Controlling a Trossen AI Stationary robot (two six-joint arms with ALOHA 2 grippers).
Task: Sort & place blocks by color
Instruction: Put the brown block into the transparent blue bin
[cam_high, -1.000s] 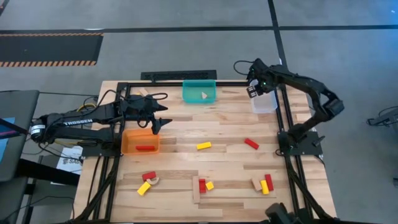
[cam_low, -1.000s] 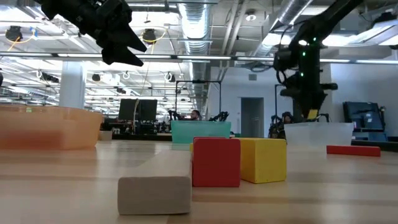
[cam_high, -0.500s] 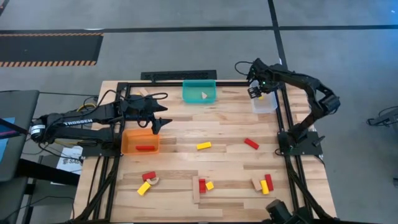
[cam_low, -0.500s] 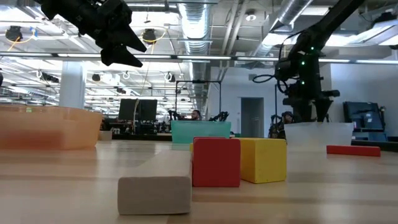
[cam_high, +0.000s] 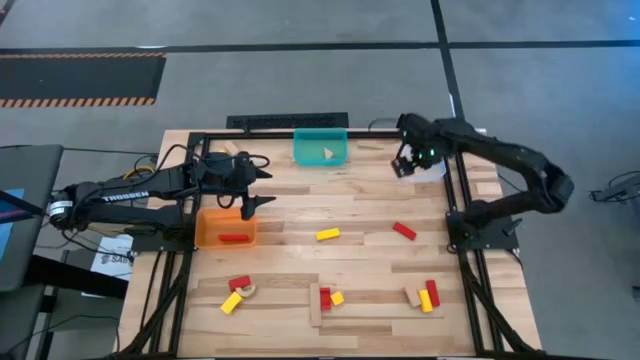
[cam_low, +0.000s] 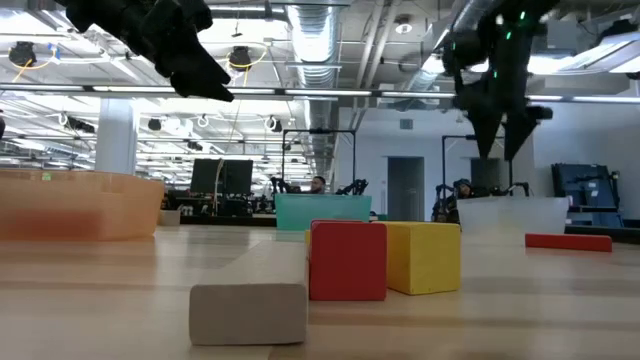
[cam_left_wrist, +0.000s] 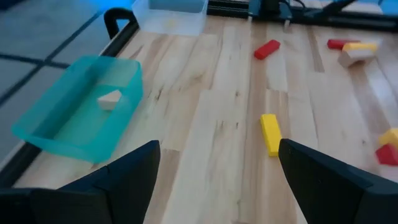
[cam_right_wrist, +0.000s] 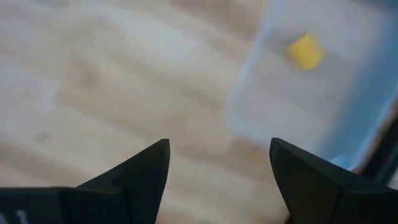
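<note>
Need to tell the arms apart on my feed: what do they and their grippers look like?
Both are black jointed arms. The left arm bears white TROSSEN lettering; the right arm shows a green light near its wrist. Each gripper, left gripper and right gripper, has two dark, tapered fingers.
</note>
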